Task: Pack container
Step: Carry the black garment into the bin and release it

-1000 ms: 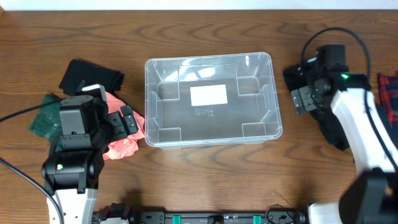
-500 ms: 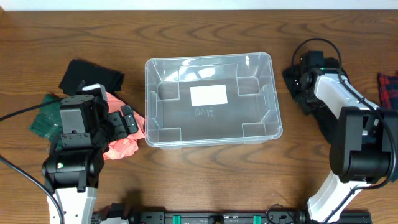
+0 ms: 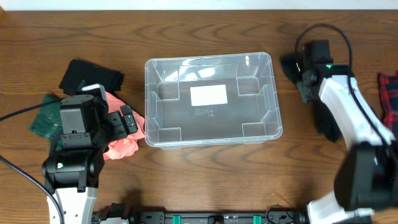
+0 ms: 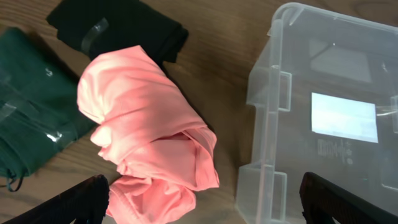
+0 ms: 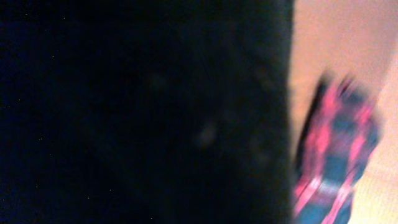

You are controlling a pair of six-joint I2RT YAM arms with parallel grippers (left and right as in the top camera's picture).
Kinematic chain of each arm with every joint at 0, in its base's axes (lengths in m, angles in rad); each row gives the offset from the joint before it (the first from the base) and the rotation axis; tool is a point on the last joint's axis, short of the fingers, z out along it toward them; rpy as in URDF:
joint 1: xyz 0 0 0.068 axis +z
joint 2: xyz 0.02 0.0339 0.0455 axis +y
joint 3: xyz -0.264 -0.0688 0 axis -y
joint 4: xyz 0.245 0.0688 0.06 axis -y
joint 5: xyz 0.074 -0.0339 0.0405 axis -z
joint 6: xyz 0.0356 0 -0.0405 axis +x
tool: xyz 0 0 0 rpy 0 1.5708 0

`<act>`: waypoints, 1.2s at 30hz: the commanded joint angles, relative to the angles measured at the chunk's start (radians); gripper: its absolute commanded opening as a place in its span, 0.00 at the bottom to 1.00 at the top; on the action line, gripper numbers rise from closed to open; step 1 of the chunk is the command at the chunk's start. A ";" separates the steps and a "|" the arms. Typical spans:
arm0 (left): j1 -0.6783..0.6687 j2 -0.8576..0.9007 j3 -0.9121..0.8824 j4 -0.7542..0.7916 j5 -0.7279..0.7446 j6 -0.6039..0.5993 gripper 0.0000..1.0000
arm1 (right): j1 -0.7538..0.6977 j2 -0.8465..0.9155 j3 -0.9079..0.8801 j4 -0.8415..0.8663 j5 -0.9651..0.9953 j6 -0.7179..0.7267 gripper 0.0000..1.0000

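The clear container (image 3: pixel 208 57) stands empty at the table's middle, a white label on its base; its left wall (image 4: pixel 267 93) shows in the left wrist view. My left gripper (image 3: pixel 127 121) hangs open over a crumpled pink garment (image 4: pixel 143 124) just left of the container, with nothing between its fingers (image 4: pixel 87 199). My right gripper (image 3: pixel 305 84) is lifting a black garment (image 3: pixel 326 118) right of the container and shut on its upper end. Black cloth (image 5: pixel 143 112) fills the blurred right wrist view and hides the jaws.
A dark green garment (image 3: pixel 43 118) and a folded black one (image 3: pixel 90 74) lie left of the pink one (image 3: pixel 121 146). A red and blue plaid cloth (image 3: pixel 388 99) lies at the far right edge, also blurred in the right wrist view (image 5: pixel 336 155).
My right gripper has closed on the black garment beside the container and is lifting it. The left arm and the container have not moved.
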 commanded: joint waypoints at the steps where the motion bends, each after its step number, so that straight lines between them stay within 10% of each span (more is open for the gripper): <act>1: 0.013 0.000 0.019 0.000 -0.026 0.017 0.98 | 0.134 -0.208 0.116 0.040 -0.089 -0.009 0.01; 13: 0.014 0.000 0.019 -0.007 -0.026 0.017 0.98 | 0.589 -0.149 0.116 0.079 -0.159 -0.049 0.01; 25: 0.014 0.000 0.019 -0.006 -0.026 0.016 0.98 | 0.703 0.138 0.116 0.016 -0.219 -0.049 0.02; 27: 0.013 0.000 0.019 -0.006 -0.026 0.016 0.98 | 0.703 0.128 0.121 0.013 -0.204 -0.049 0.23; 30: 0.014 0.000 0.019 -0.006 -0.026 0.016 0.98 | 0.701 0.060 0.151 -0.016 -0.137 -0.048 0.99; 36: 0.013 0.000 0.019 -0.002 -0.026 0.016 0.98 | 0.618 -0.213 0.174 0.060 0.054 0.000 0.99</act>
